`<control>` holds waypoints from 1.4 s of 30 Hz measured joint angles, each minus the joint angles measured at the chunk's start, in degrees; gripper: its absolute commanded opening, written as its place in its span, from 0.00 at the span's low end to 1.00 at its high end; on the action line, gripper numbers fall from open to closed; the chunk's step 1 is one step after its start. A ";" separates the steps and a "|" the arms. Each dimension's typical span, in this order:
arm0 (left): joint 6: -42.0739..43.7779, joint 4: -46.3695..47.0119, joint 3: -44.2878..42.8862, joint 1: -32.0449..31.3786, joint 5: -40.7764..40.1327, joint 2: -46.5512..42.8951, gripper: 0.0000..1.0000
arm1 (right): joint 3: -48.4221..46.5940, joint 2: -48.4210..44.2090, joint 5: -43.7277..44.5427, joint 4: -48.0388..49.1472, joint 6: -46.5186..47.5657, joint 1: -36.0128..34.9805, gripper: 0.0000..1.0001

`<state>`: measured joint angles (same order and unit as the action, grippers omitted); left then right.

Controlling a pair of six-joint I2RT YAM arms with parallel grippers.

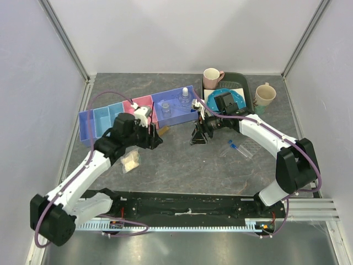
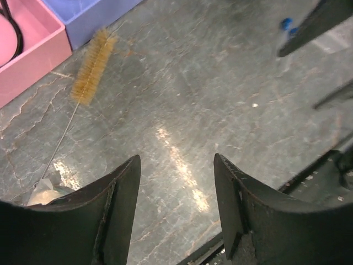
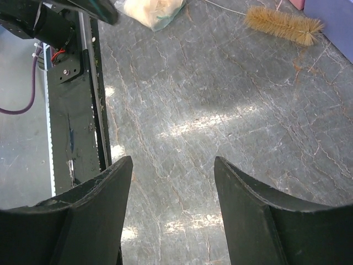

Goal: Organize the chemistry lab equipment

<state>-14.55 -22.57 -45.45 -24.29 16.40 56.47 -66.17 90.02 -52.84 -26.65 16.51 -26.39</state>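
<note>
Both your claws are spread wide with nothing between the fingers: the left gripper (image 2: 176,165) and the right gripper (image 3: 174,165) hang over bare tabletop near its middle. Your bristle brush (image 2: 94,66) lies just beside the pink bin (image 2: 33,66), toward the far edge. The small clear bag (image 1: 130,160) lies nearer the left edge. The blue-capped vials (image 1: 236,147) lie nearer the right edge, well apart from it.

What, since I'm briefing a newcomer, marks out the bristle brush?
Look to the row of blue and pink bins at the table's rear. On the grey surface in front, where pink meets blue, lies the brush. It alone has tan bristles on a thin wire stem.
</note>
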 measured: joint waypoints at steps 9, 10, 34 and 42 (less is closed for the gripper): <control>0.52 -1.42 -1.01 -4.28 -15.06 15.15 0.59 | 0.15 0.02 0.98 -0.22 1.31 0.00 0.69; 0.50 -1.90 -1.46 -4.48 -16.59 16.04 0.58 | 0.15 0.02 1.29 -0.26 1.42 0.00 0.69; -33.33 -17.70 7.13 -4.83 -39.43 4.59 0.57 | 1.27 1.86 3.08 -0.85 3.45 0.00 0.70; -39.45 -21.66 5.88 -4.66 -41.88 17.49 0.08 | 1.27 1.86 3.23 -0.87 3.48 0.00 0.70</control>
<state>-54.00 -44.23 -39.57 -28.95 -25.47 73.95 -64.90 91.88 -49.60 -27.53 19.99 -26.39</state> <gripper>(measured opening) 0.336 0.706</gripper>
